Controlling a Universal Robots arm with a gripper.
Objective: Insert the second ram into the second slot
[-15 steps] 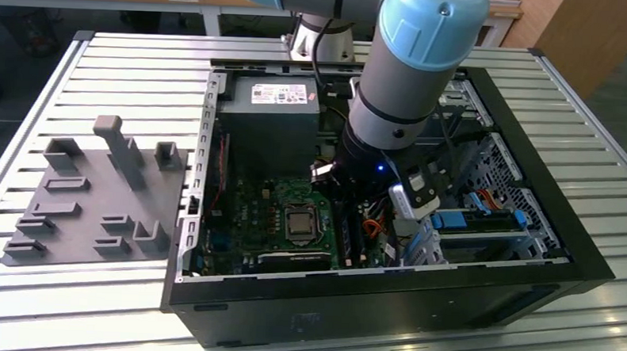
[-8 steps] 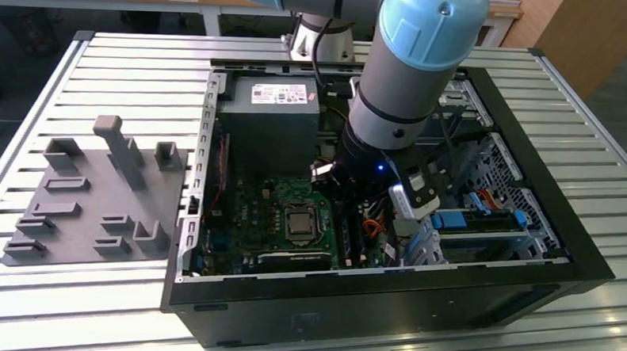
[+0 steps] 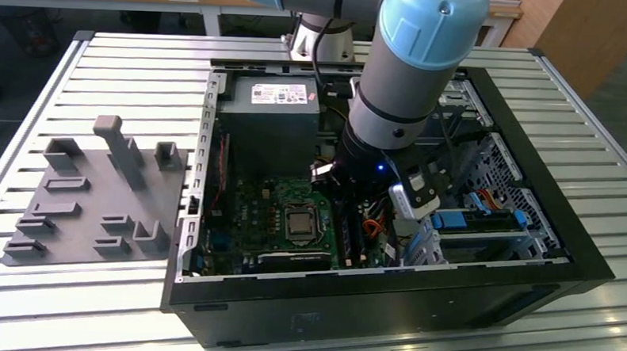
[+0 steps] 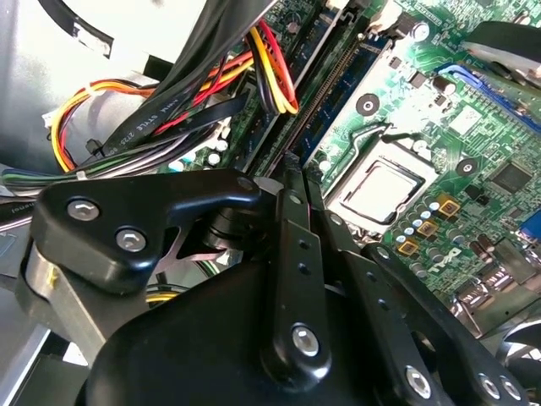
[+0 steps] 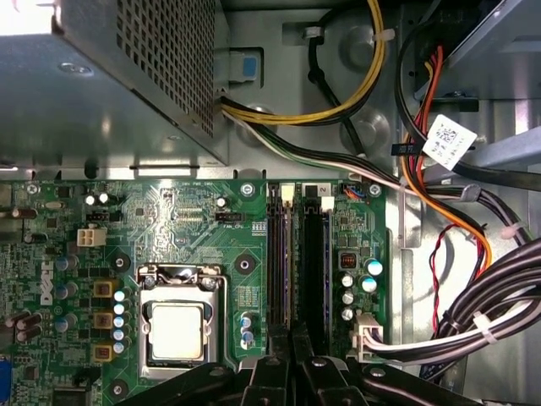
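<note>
The gripper (image 5: 292,338), closed on the thin edge of the memory stick (image 4: 292,182), should keep it upright and aligned over the memory slots (image 5: 314,262) beside the processor socket (image 5: 179,326).

Robot arm (image 3: 402,92) reaches down into open computer case (image 3: 544,233), over motherboard (image 3: 285,222); grey fixture tray (image 3: 80,205) lies well apart on slatted table (image 3: 118,64).

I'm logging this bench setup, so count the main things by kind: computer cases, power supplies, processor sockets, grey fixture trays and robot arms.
Open computer case: 1
Power supply: 1
Processor socket: 1
Grey fixture tray: 1
Robot arm: 1
Total: 5
</note>
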